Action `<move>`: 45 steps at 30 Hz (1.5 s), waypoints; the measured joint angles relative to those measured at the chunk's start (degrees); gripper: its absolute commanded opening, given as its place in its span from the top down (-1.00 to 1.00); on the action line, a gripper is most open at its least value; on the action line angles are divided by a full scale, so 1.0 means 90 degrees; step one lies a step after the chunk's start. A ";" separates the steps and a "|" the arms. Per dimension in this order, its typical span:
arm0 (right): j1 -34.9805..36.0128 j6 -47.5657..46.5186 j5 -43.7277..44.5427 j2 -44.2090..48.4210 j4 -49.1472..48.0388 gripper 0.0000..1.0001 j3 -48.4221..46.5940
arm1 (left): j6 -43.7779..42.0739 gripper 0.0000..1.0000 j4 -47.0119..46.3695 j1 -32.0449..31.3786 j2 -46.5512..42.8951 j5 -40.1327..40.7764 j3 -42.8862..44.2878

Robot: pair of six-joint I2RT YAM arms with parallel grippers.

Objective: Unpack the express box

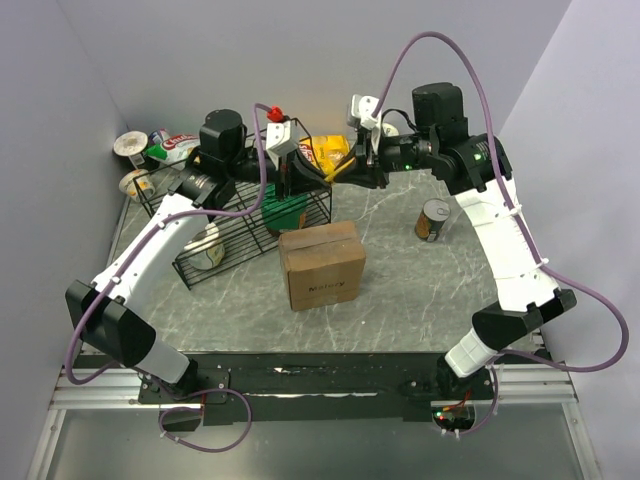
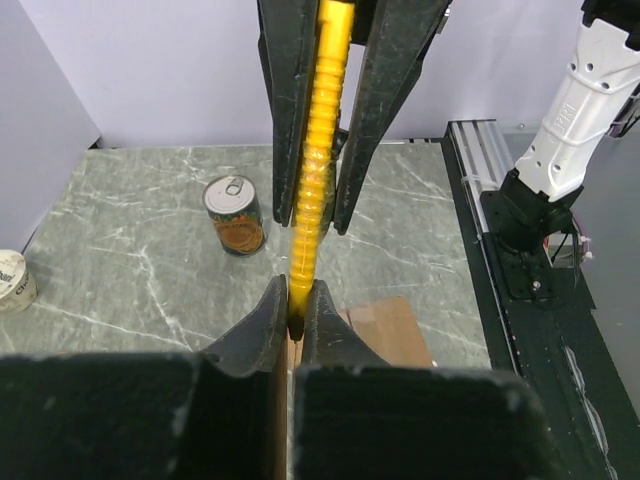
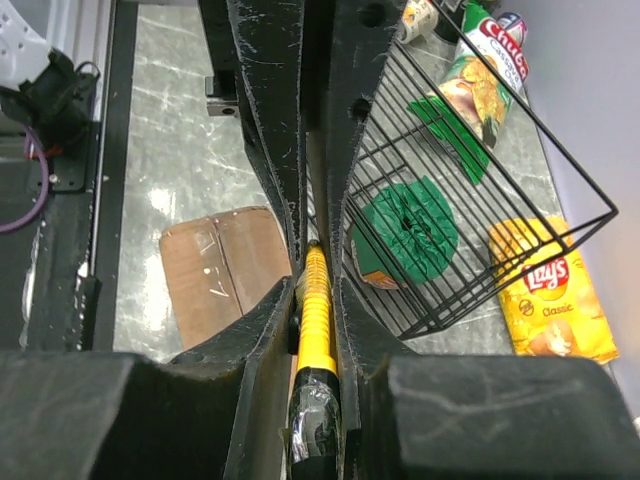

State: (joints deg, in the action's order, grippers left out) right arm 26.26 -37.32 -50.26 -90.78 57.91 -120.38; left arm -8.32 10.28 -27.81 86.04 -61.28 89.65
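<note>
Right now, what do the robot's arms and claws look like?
The left arm and right arm are white tubes with chunky black joints. Bendy purple cables loop along them. The left gripper and right gripper are black, with two fingers each.

"Where is there room to pass?"

"Right of the express box (image 1: 322, 265). The table (image 1: 400, 300) lies bare as far as the can (image 1: 433, 220), and so does the near strip in front of the box."

"And on the left?"

"Blocked. The wire basket (image 1: 245, 235) crowds the box's far-left corner. Above it, the left gripper (image 2: 296, 300) and right gripper (image 3: 316, 290) both clamp one yellow tool (image 2: 312, 150), and the joined arms bar the back."
</note>
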 measured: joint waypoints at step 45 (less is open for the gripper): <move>-0.0464 0.0321 -0.0114 -0.0262 0.0282 1.00 -0.0146 | 0.0206 -0.36 0.0095 0.0724 -0.0469 0.0804 -0.0704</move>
State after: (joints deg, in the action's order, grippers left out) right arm 22.09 -34.44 -51.29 -93.14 60.45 -121.69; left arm -6.46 11.14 -21.30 81.82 -54.04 83.31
